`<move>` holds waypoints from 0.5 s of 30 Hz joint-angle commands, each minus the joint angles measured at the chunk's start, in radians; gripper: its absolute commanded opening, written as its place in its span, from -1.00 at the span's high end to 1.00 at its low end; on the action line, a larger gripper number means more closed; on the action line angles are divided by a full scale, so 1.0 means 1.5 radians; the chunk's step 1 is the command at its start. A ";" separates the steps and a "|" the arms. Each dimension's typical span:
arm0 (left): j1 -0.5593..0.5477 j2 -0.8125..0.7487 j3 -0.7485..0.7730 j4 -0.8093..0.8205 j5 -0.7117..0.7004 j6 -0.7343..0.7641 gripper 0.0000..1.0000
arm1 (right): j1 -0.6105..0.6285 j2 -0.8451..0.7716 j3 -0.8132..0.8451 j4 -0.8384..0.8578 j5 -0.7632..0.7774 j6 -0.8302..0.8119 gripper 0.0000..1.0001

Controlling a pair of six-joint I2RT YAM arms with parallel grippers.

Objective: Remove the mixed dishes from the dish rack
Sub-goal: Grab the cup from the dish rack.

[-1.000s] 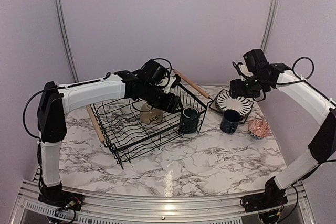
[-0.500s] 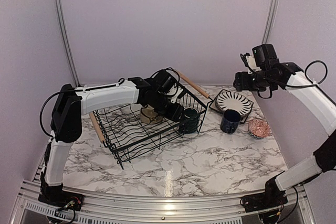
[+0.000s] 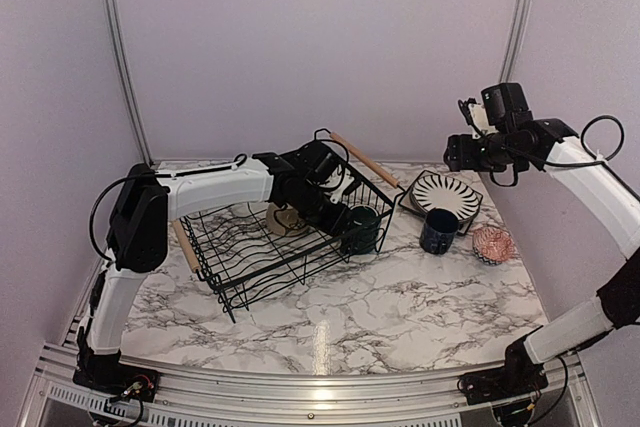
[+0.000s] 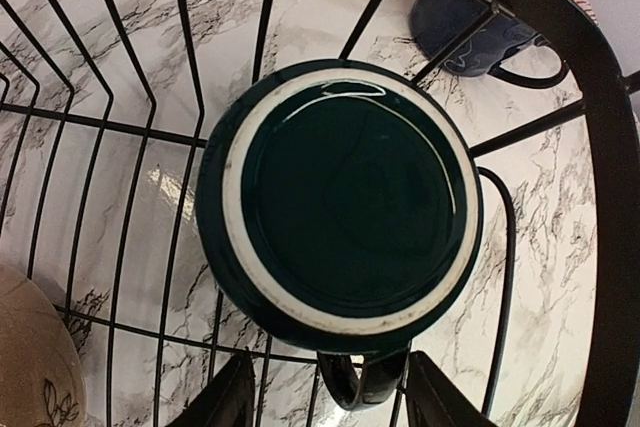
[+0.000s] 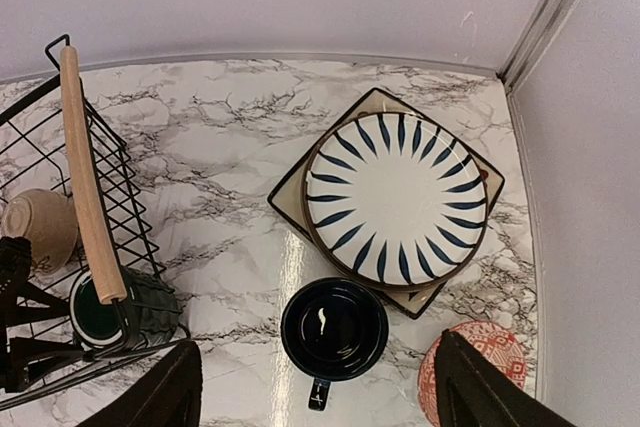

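The dish rack (image 3: 235,262) is a black wire basket with wooden bar handles (image 3: 364,159). In its right corner stands a dark mug (image 3: 362,228) with a pale rim, seen from above in the left wrist view (image 4: 340,197). My left gripper (image 4: 335,399) reaches into the rack, open, with its fingers (image 4: 228,399) on either side of the mug's handle (image 4: 365,383); a gap shows on the left side. A cream bowl (image 3: 286,219) also lies in the rack. My right gripper (image 5: 325,397) hangs open and empty, high over a navy mug (image 5: 334,329) on the table.
A striped round plate (image 5: 396,199) rests on a square plate (image 5: 286,195) at the back right. A pinkish patterned bowl (image 5: 478,372) sits right of the navy mug. The rack's right wooden handle (image 5: 88,177) runs above the dark mug (image 5: 125,312). Walls close the back and sides.
My left gripper has moved down and right to the dark mug, and its jaws have narrowed around the handle. My right arm rose from over the plates, then held still.
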 commanded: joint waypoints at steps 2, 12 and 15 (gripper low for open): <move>-0.001 0.016 0.013 -0.044 -0.080 0.015 0.04 | -0.003 -0.011 -0.004 0.019 -0.012 0.002 -0.53; 0.002 0.014 0.003 -0.033 -0.055 0.021 0.12 | -0.002 -0.012 -0.010 0.030 -0.024 0.005 -0.53; 0.002 0.025 0.008 -0.021 -0.011 0.015 0.07 | -0.002 -0.014 -0.009 0.029 -0.024 0.005 -0.52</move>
